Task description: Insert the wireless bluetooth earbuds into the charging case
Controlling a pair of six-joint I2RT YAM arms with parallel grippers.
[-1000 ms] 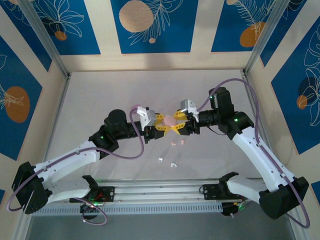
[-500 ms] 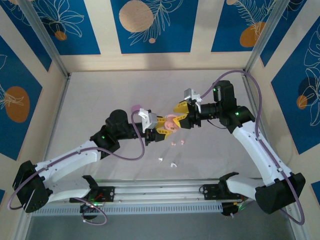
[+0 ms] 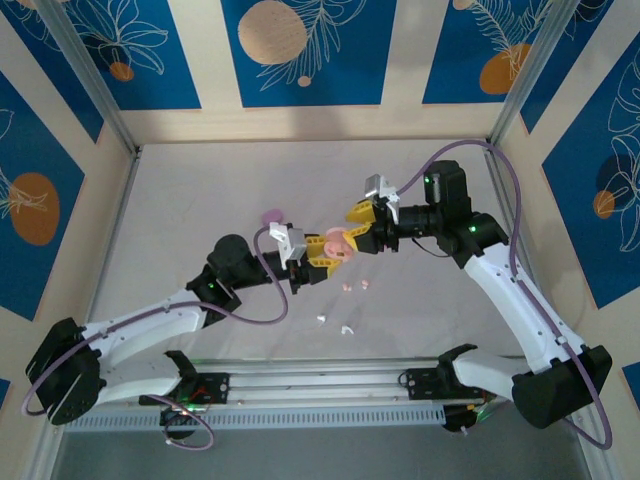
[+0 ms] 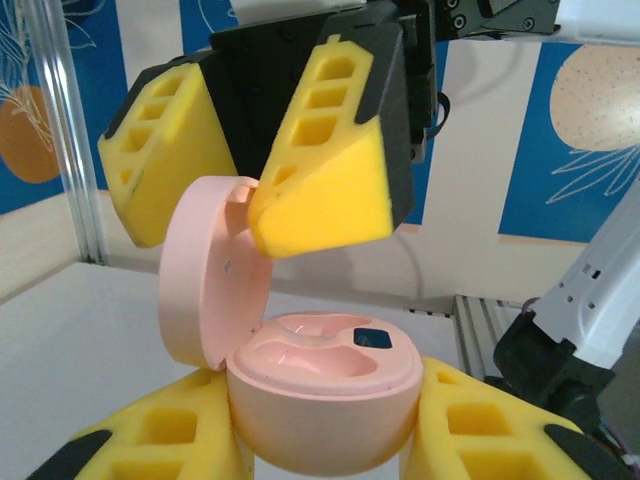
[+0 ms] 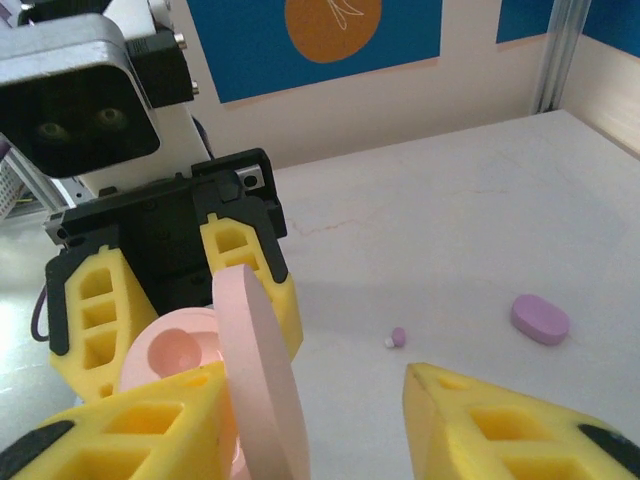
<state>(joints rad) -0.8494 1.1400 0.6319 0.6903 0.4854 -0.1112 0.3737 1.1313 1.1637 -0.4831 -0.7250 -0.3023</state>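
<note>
Near the middle of the table [image 3: 200, 200], the left gripper [image 3: 322, 252] is pinching the base of a pink charging case [image 3: 340, 244] between its yellow fingers and holding it off the surface. In the left wrist view the base is sitting upright with its moulded wells facing up. The round lid [image 4: 215, 285] is standing open on its hinge on the right gripper's side of the base.

At 1 o'clock of the case, the right gripper [image 3: 362, 228] is reaching in with its jaws spread wide. One of its fingers [image 4: 330, 170] is touching the top rim of the lid, while the other is hanging well clear of the lid. In the right wrist view the lid is standing edge-on just beside one finger, with a broad gap to the other.

At 6 o'clock of the case, two pink earbuds [image 3: 364, 285] are lying loose on the table, close together. Two white earbuds [image 3: 346, 329] are lying beyond them, nearer the arm bases. At 10 o'clock of the pink case, a closed lilac case [image 3: 270, 214] is resting flat on the table, and a lilac earbud [image 5: 397, 337] is lying near it, apart from it.
</note>
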